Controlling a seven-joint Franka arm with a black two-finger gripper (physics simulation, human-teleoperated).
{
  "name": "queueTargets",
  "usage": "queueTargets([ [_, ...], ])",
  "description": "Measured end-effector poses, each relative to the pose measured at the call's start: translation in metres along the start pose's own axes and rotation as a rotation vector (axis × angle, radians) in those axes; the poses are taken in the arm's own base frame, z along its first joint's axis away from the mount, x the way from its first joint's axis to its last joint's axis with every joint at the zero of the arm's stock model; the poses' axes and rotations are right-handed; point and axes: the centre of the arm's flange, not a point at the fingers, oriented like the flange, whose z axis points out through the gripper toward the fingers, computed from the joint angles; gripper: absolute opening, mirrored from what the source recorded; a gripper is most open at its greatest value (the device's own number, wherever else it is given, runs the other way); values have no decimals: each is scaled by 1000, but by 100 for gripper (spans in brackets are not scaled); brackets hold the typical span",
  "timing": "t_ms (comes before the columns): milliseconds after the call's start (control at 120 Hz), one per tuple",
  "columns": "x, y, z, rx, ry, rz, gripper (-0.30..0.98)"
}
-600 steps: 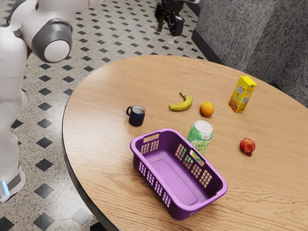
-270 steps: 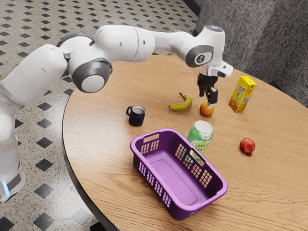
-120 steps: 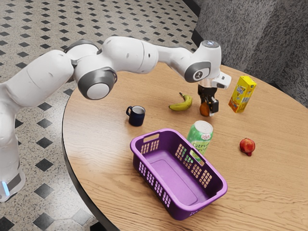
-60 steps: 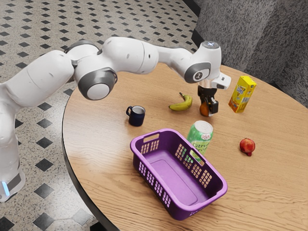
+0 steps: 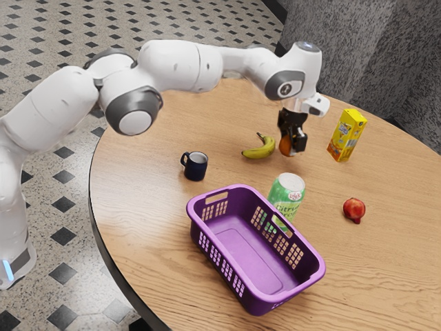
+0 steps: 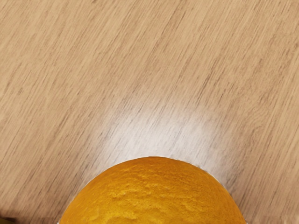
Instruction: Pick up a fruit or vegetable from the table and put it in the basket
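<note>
My gripper (image 5: pixel 291 143) is shut on the orange (image 5: pixel 285 145), one finger on each side of it, and holds it up off the table just beyond the green can. In the wrist view the orange (image 6: pixel 154 193) bulges up large from the lower edge, over bare wood grain. The purple basket (image 5: pixel 253 258) stands nearer the camera with nothing inside. A yellow banana (image 5: pixel 260 149) lies beside the raised orange, toward the exterior view's left. A red fruit (image 5: pixel 354 209) rests on the table toward the exterior view's right.
A green can (image 5: pixel 286 196) stands against the basket's far side, between it and my gripper. The dark blue mug (image 5: pixel 196 166) is at the exterior view's left, and a yellow carton (image 5: pixel 346 136) stands upright at the right. All are on the round wooden table (image 5: pixel 145 227).
Over the last half second my hand has risen from the table and shifted slightly toward the exterior view's left, and the orange has come up with it. Earlier, my fingers came down around the orange.
</note>
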Motion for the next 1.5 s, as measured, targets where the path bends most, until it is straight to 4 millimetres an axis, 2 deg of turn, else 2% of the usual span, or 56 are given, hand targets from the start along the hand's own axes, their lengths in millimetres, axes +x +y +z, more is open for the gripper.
queueTargets([
  [117,-8,8,-37,5,-24,19,40],
  [317,-27,6,-105,20,-51,30,41],
  [400,-32,21,-135,25,-47,54,41],
  [567,-48,58,-174,17,-69,111,41],
  [617,-55,63,-187,15,-75,118,41],
  [658,-63,66,-206,12,-70,125,40],
  [708,-69,81,-233,14,-48,153,39],
  [758,-75,95,-245,15,-50,178,38],
  [817,-82,119,-252,15,-64,217,36],
  [1042,-118,242,-269,27,-91,407,33],
  [1208,-149,308,-280,46,-89,502,33],
  [1317,-170,339,-280,65,-99,530,33],
  [1500,-180,353,-248,51,-170,521,33],
])
